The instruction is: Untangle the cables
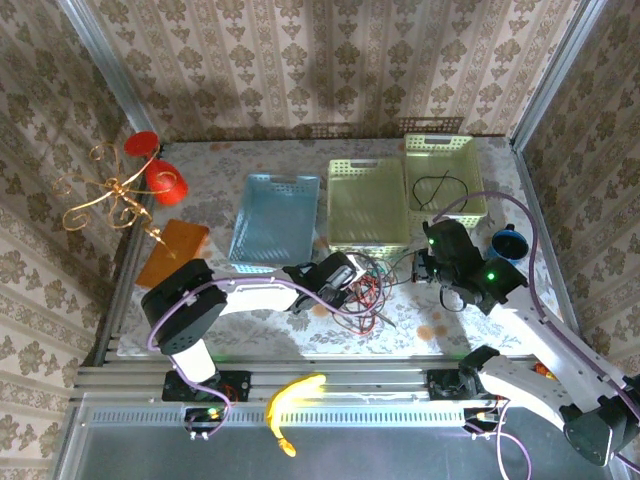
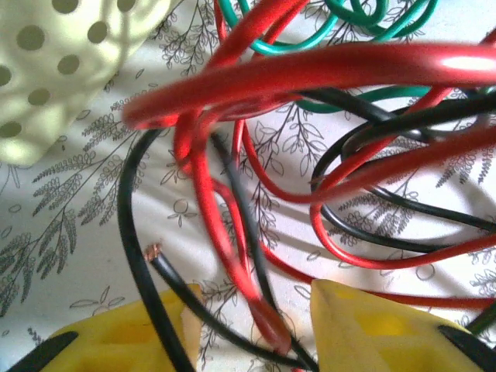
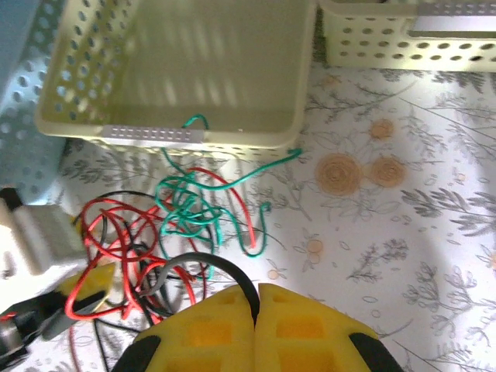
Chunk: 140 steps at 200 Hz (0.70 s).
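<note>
Tangle of cables (image 1: 368, 285) on the flower-print table (image 1: 455, 335), just in front of a pale yellow perforated basket (image 1: 368, 203) and between the two arms. In the right wrist view the green cable (image 3: 190, 205) is bunched nearest that basket, with one end hooked up at its rim, while the red cable (image 3: 116, 232) loops to the left of the green knot and overlaps it. The right gripper (image 3: 256, 325) has its yellow fingers pressed together on the black cable (image 3: 209, 260), which arcs out of the seam between them; the pinched part itself is hidden. The left gripper (image 2: 252, 310) sits low in the pile, its fingers (image 2: 372, 325) standing apart with red and black strands running through the gap; whether either strand touches a pad cannot be made out. Close to that lens a thick red blur crosses the frame and covers much of the knot behind it. A bare copper tip (image 2: 153, 252) marks one black end. A blue tray (image 1: 275, 215) lies left of the basket, and a second basket (image 1: 443, 178) to its right holds a thin dark loop too small to identify
</note>
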Each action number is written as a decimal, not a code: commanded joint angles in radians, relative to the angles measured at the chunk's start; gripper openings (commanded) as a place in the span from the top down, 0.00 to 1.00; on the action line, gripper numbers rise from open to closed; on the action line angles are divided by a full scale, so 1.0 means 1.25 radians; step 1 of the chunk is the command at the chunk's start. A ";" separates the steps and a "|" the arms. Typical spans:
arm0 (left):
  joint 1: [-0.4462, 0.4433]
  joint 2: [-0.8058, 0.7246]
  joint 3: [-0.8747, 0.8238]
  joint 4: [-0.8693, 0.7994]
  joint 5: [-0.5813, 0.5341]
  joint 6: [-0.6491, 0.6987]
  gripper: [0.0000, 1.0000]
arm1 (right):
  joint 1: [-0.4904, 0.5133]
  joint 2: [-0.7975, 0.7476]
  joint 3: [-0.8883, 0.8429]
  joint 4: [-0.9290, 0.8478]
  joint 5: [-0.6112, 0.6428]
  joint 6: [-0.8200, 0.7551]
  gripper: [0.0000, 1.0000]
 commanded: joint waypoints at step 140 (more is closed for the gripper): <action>0.015 0.018 -0.034 0.003 0.005 -0.025 0.61 | -0.208 -0.085 0.258 -0.029 0.526 -0.140 1.00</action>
